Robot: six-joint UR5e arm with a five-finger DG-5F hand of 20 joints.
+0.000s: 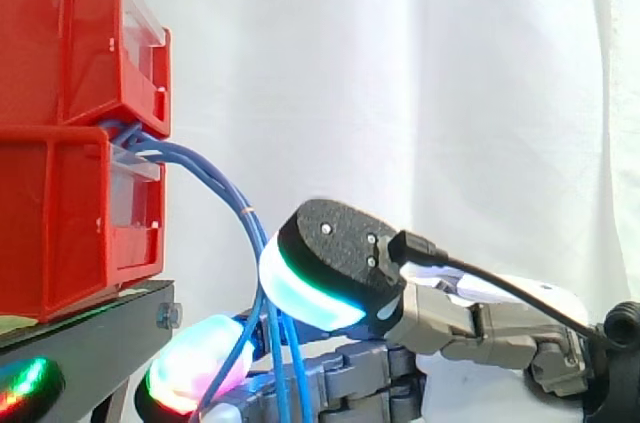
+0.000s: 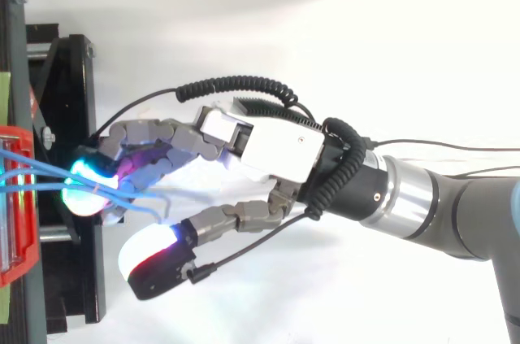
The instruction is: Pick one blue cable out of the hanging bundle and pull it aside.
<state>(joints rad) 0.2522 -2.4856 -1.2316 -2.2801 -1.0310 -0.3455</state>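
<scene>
At the left edge of the side view you see two stacked red bins (image 1: 60, 133) on the black stand (image 1: 90, 318). The blue cable bundle (image 1: 210, 175) comes out between them, arcs rightward and hangs down toward the bottom centre of the frame. Just right of that, your robot hand (image 2: 276, 149) reaches in from the right edge and meets the bundle in front of the stand, but you cannot tell whether it grips a cable or merely touches them.
</scene>
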